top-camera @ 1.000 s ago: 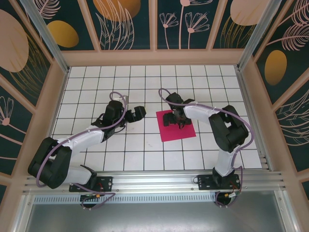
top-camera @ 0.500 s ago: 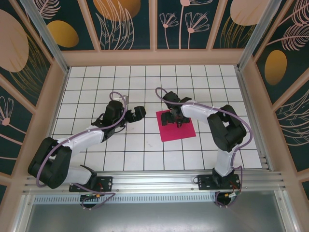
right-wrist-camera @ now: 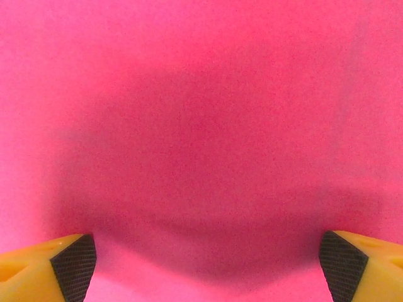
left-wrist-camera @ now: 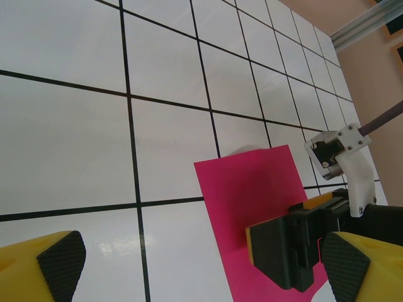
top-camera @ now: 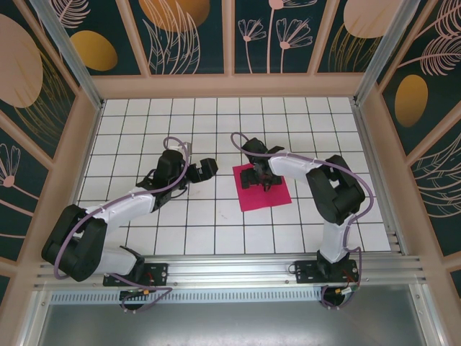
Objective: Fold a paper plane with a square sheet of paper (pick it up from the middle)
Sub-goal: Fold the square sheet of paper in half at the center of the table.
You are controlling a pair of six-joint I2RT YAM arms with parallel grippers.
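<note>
The white bench (top-camera: 144,231) has black lines making squares. Dark walls (top-camera: 194,36) with painted flowers stand round it. The paper (top-camera: 279,196) lies flat just right of the bench's middle. The right tool (top-camera: 264,182) sits low over the paper, fingers apart. The left tool (top-camera: 207,168), also apart, hangs beside it.

We see the right gripper (top-camera: 263,180) over the square sheet of paper (top-camera: 277,196); the left gripper (top-camera: 206,169) hovers near its left edge.

White shells over black joints on the left arm (top-camera: 126,205) and right arm (top-camera: 295,167) — looping purple cables (top-camera: 176,139), yellow fingers (right-wrist-camera: 38,264), black pads (right-wrist-camera: 340,270).
</note>
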